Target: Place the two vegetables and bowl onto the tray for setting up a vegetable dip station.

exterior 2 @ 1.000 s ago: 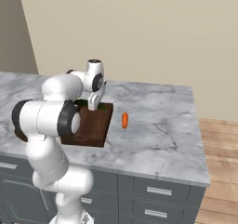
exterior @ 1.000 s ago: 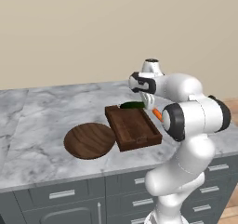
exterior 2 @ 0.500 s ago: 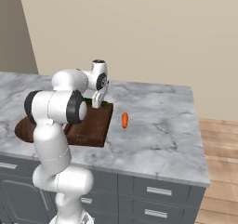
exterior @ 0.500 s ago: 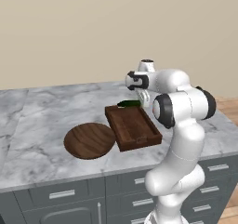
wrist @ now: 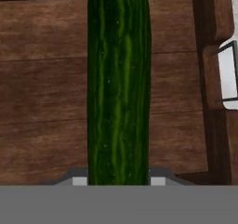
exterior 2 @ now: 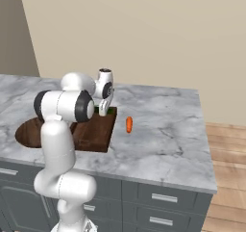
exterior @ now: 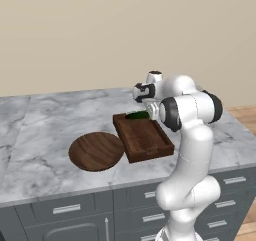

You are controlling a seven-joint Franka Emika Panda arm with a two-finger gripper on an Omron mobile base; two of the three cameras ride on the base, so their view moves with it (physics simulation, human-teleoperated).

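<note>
Cucumber over the tray, carrot and bowl not yet on it.

Counter (exterior: 45, 120) first: your marble top carries the round bowl (exterior: 96, 150) just left of the tray (exterior: 145, 141), not on it, so that step is yet to do. On the tray's far end you see the cucumber (exterior: 138, 115); in the hand view it (wrist: 119, 83) runs straight up from between the gripper (wrist: 118, 180) tips, which look clamped on its sides. Whether it rests on the wood or hangs just above, you probably cannot tell. Against half a second ago the arm's elbow has swung round while the hand stayed over that far end, so you seem close to letting go. The carrot (exterior 2: 129, 124) lies on the counter just beside the tray, untouched. No writing or labels show anywhere.
</note>
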